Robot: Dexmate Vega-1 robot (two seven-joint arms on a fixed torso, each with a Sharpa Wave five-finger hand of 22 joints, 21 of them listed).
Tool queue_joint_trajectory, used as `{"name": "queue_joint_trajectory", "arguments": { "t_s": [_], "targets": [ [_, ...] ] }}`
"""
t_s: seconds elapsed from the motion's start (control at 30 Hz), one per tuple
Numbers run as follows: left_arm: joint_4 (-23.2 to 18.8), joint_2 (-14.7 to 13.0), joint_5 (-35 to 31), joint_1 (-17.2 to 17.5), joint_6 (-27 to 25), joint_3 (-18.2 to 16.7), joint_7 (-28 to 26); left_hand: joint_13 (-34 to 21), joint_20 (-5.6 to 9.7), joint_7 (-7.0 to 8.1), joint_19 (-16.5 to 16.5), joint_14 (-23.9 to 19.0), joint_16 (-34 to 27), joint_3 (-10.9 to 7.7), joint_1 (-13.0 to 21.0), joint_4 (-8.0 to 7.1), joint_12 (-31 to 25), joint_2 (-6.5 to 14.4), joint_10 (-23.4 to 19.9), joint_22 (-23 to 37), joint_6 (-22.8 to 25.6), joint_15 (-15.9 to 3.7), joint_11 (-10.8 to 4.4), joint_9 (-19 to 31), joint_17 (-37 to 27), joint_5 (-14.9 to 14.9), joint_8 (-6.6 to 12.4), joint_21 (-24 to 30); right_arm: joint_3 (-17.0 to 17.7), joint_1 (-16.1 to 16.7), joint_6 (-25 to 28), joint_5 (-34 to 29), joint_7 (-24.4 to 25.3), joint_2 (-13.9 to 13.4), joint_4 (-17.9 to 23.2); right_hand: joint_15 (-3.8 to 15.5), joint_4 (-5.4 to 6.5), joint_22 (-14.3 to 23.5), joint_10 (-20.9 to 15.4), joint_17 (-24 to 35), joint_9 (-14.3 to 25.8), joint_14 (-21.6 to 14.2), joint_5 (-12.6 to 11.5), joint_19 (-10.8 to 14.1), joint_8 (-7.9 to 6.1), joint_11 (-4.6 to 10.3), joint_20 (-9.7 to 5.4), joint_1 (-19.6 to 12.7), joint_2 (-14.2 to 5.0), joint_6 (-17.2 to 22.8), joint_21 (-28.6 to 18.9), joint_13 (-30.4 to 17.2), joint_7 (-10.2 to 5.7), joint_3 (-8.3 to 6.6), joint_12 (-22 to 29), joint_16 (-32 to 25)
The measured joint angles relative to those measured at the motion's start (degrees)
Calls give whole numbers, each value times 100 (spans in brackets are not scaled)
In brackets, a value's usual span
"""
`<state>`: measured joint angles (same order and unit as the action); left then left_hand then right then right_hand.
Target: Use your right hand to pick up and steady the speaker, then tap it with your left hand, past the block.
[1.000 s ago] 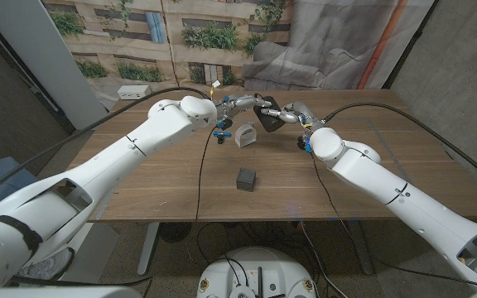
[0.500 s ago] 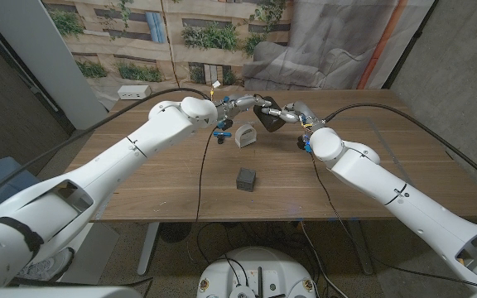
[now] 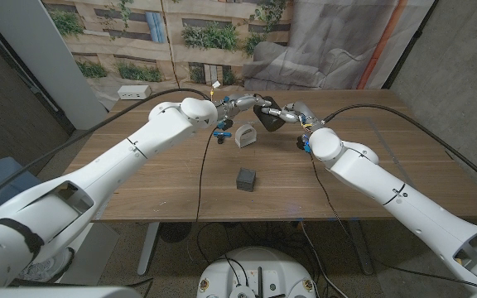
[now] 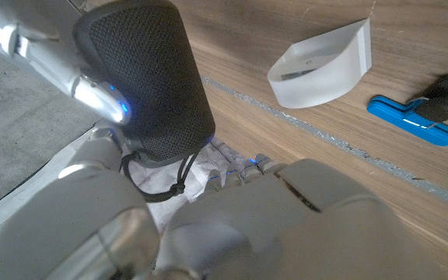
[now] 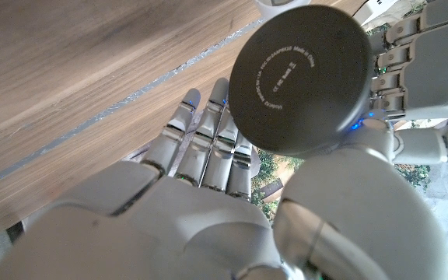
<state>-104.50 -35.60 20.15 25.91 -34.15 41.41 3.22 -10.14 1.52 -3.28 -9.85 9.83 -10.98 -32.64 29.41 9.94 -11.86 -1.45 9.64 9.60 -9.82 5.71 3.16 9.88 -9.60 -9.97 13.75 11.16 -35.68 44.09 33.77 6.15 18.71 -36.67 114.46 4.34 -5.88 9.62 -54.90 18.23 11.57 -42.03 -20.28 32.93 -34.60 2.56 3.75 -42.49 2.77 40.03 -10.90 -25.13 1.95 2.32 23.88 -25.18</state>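
At upper centre of the head view, the right hand (image 3: 292, 112) grips the dark speaker (image 3: 267, 117) off the table (image 3: 371, 165), fingers wrapped around it. Its long axis tilts, round base (image 5: 302, 78) facing the right wrist camera. The left hand (image 3: 245, 103) is at the speaker; its finger spread cannot be told.

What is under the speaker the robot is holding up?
Bare wooden table lies below the speaker, which the right hand holds in the air. The white holder sits nearby, not underneath. The right hand's fingers cover part of its side.

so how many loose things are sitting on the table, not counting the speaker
4: a dark block near the middle, a white curved piece farther back, a blue clip beside it, and a white box at the far left corner. More may be hidden behind the arms.
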Motion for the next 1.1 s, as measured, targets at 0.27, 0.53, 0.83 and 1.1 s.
{"name": "queue_joint_trajectory", "arguments": {
  "t_s": [0.27,0.53,0.83,1.1],
  "targets": [
    [2,-5,-2,46,34,-44,-21,0,0,0,0,0,0,-3,0,3,0,0,0,0,0,0,0,0,0,0,0,0,-8,-4,4,17,40,28,-14,7,0,0,0,0,2,-29,11,7,1,0,-7,0,0,0,0,0,0,0,-5,19],
    [-42,-24,-2,104,67,-88,-73,0,0,0,0,0,0,-3,0,3,21,-1,31,0,0,0,-31,0,0,0,0,0,-9,-2,26,26,78,49,-19,7,0,0,0,-1,4,-28,11,7,15,0,-7,0,0,0,0,1,0,0,-21,41],
    [-67,-29,0,162,152,-130,-137,0,0,0,0,14,0,-4,0,4,22,-1,0,0,0,-13,-63,0,0,0,0,0,-11,11,42,33,104,61,-21,18,-10,0,0,27,4,-79,7,7,24,0,-7,0,0,0,0,4,0,-10,-25,41],
    [-103,-31,-14,228,270,-181,-204,0,0,0,0,0,0,13,23,-13,22,-24,0,0,0,-62,-62,1,0,0,0,0,-11,40,43,46,146,72,-21,17,-17,0,0,27,3,-79,-4,7,0,0,-7,0,0,0,0,-25,0,-17,-26,62]
  ]
}}
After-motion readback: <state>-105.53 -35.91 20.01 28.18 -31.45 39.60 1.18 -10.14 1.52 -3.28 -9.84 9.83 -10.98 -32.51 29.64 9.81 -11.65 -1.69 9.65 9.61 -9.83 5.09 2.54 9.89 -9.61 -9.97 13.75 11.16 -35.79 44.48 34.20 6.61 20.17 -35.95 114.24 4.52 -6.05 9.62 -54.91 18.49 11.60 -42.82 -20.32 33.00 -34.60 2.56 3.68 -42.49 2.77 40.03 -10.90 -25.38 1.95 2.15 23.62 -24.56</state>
